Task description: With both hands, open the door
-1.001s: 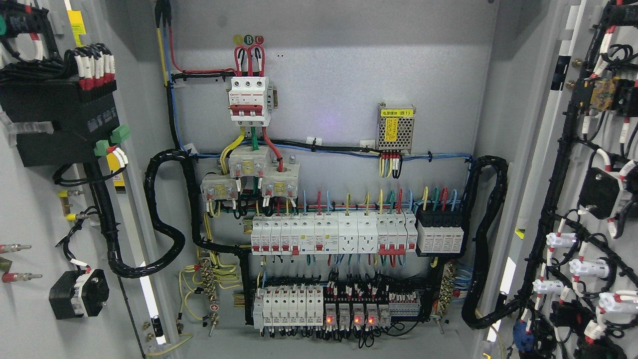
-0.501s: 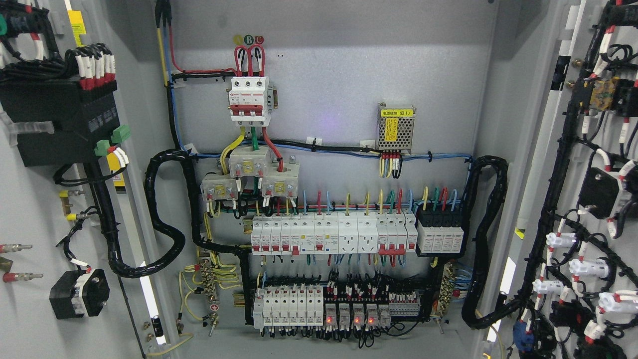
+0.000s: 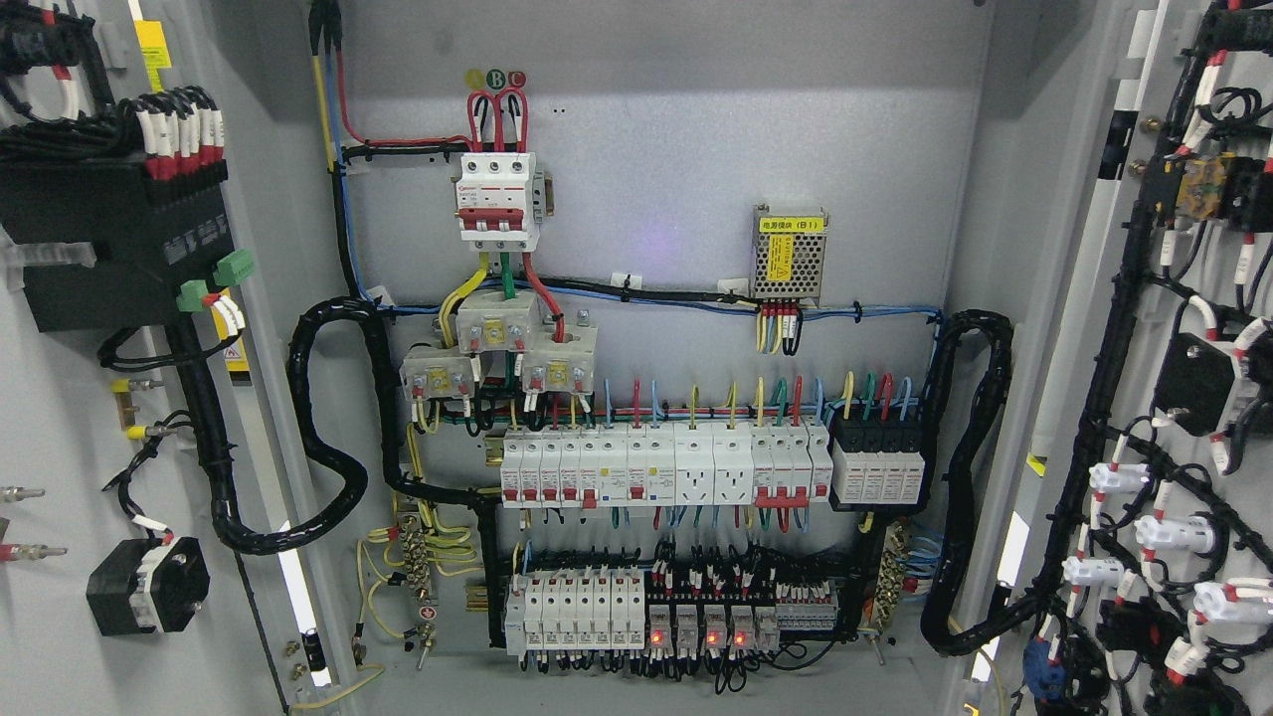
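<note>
Both doors stand wide open: the left door [image 3: 60, 418] left of the cabinet's back panel [image 3: 676, 129], the right door [image 3: 1193, 328] right of it. Neither hand shows, so their fingers cannot be told.

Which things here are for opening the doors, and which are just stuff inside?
For the job: left door, right door, both swung open.

Just inside: breakers, red switch, power supply, black cables. No robot hands show.
</note>
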Motion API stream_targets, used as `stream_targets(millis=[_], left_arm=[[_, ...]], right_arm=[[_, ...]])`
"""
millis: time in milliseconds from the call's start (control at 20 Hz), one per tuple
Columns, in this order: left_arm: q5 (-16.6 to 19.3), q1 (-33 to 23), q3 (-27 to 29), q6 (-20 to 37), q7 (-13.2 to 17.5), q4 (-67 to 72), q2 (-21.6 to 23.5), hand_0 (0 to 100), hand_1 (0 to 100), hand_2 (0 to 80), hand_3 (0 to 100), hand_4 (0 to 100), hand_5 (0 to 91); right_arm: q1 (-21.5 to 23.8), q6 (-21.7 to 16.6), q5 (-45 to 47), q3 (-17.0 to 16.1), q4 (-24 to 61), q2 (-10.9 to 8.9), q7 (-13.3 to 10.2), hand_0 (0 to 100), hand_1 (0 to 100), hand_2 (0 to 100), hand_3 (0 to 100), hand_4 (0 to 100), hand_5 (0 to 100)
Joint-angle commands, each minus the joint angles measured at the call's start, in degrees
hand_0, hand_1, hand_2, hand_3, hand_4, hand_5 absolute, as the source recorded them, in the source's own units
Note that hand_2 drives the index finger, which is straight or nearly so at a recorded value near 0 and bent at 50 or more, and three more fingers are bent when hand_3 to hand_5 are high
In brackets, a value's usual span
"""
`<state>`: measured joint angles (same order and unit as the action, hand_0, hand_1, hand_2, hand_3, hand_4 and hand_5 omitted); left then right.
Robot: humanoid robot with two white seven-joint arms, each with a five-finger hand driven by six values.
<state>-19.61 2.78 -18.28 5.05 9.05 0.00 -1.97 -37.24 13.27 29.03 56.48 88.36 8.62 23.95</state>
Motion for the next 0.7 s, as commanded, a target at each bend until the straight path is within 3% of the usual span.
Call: stream_targets(millis=[0, 150, 401, 501, 651], left_arm=[[0.0, 0.1, 0.0, 0.0, 0.0, 1.8, -0.7, 12, 56, 0.0, 0, 0, 0.0], [-0.1, 0.2, 0.0, 0.0, 0.0, 1.8, -0.7, 12, 56, 0.0, 0, 0, 0.0], [0.0, 0.3, 0.1, 0.0, 0.0, 1.8, -0.9, 12, 56, 0.0, 0, 0, 0.0], [0.0, 0.3, 0.0, 0.0, 0.0, 1.8, -0.9, 12, 56, 0.0, 0, 0, 0.0], [0.0, 0.4, 0.0, 0.0, 0.0, 1.8, -0.9, 12, 56, 0.0, 0, 0, 0.0]], right_arm=[[-0.9, 0.1, 0.1, 2.7, -2.8, 0.26, 0.0, 0, 50, 4, 0, 0, 0], [-0.7, 0.2, 0.2, 1.9, -2.8, 0.26, 0.0, 0, 50, 4, 0, 0, 0], [1.4, 0.7, 1.1, -4.6, -3.8, -0.35, 0.0, 0, 50, 4, 0, 0, 0], [3.0, 0.2, 0.7, -8.9, -5.2, -1.05, 0.0, 0, 50, 4, 0, 0, 0], [6.9, -0.3, 0.1, -16.5, -6.1, -3.6, 0.0, 0, 50, 4, 0, 0, 0]])
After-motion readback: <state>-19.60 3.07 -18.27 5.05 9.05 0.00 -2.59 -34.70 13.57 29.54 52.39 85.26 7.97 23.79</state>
